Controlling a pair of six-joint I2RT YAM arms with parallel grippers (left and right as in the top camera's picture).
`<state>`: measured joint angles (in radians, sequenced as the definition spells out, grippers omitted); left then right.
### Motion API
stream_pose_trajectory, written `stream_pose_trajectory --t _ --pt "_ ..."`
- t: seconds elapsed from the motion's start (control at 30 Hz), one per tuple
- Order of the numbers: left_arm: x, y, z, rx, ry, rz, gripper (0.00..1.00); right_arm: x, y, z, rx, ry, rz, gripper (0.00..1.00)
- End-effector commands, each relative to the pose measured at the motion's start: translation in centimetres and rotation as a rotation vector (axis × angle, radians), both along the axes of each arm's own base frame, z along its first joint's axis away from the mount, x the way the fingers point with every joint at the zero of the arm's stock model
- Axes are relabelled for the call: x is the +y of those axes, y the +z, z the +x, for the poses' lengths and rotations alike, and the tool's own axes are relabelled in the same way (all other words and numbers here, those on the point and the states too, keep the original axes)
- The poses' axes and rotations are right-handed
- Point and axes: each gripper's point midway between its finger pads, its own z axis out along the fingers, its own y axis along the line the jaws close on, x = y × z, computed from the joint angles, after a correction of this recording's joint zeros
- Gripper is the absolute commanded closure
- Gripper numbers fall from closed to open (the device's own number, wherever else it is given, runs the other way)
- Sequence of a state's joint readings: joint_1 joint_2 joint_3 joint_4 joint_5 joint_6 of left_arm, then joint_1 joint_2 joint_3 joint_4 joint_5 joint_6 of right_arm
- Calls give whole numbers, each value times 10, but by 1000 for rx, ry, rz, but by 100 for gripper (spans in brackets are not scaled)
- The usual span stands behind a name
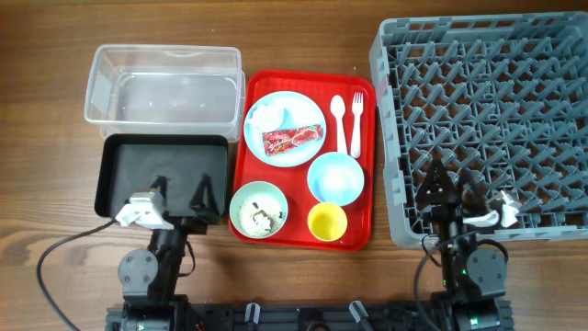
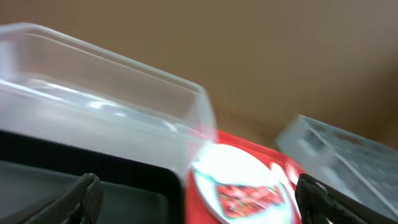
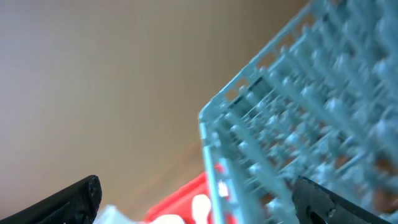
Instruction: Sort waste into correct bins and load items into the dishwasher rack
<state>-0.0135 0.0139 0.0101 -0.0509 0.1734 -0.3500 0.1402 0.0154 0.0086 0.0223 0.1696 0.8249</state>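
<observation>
A light blue plate [image 1: 286, 130] on the red tray [image 1: 366, 198] holds a crumpled white napkin [image 1: 269, 115] and a red snack wrapper [image 1: 294, 139]. A white spoon [image 1: 338, 122] and fork [image 1: 356, 121] lie beside it. A light blue bowl [image 1: 334, 176], a yellow cup [image 1: 326, 221] and a pale green bowl [image 1: 258, 209] with rice scraps stand in front. The clear tub [image 1: 163, 85] and black tray [image 1: 163, 174] are at the left, the grey rack [image 1: 487, 119] at the right. My left gripper [image 1: 183, 195] is open above the black tray. My right gripper [image 1: 450, 187] is open over the rack's front left part.
The wooden table [image 1: 46, 110] runs round everything. The left wrist view shows the tub's wall [image 2: 112, 93], the black tray [image 2: 124, 186] and the plate with the wrapper [image 2: 249, 193], blurred. The right wrist view shows the rack's corner [image 3: 280, 137] and the red tray [image 3: 180, 199].
</observation>
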Motion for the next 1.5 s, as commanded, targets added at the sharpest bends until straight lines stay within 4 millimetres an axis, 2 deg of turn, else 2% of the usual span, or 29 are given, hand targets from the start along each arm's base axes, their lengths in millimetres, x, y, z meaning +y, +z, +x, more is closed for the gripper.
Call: stream_pose_trajectory --t 0.0,0.13,0.23,0.37,0.5,0.57,0.67,0.77,0.83,0.87,0.93,1.0,1.1,1.23,1.3,1.33,1.4,1.47 --pt "-29 6 -8 -18 -174 -41 0 19 -1 -1 5 117 226 0" --pt "-43 35 -16 -99 -266 -132 0 49 9 -7 -19 290 -72 0" --pt "-48 59 -24 -114 -300 -141 0 50 31 -13 -34 296 -206 0" --pt "-48 90 -26 -36 -294 -149 0 50 68 -18 7 306 -322 0" --pt "-48 118 -15 119 -287 -112 0 63 94 -20 138 412 -381 1" --pt "-48 123 -5 251 -285 -97 0 69 98 -17 268 476 -413 0" --pt "-50 126 5 474 -307 -41 0 67 92 -9 527 536 -468 0" --pt "-56 130 15 612 -332 -76 0 60 81 9 714 527 -483 0" --pt "-66 125 15 686 -374 -158 0 61 71 18 778 540 -478 0" --pt "-74 118 14 736 -416 -196 0 63 60 24 823 559 -469 0" --pt "-85 96 8 846 -445 -188 0 69 47 29 869 597 -448 0" --pt "-94 71 -1 975 -447 -144 3 73 41 32 883 620 -433 6" --pt "-105 43 -11 1091 -442 -32 12 74 42 33 877 619 -431 7" --pt "-146 16 -22 1123 -531 187 16 74 46 32 863 617 -432 7" --pt "-161 2 -23 1112 -531 314 17 76 47 31 858 628 -426 7" --pt "-167 -10 -22 1115 -505 387 20 78 47 30 854 640 -419 7" --pt "-187 -31 -27 1141 -530 461 30 79 47 30 852 646 -416 7" --pt "-204 -50 -34 1172 -573 508 32 79 47 30 853 646 -414 7"
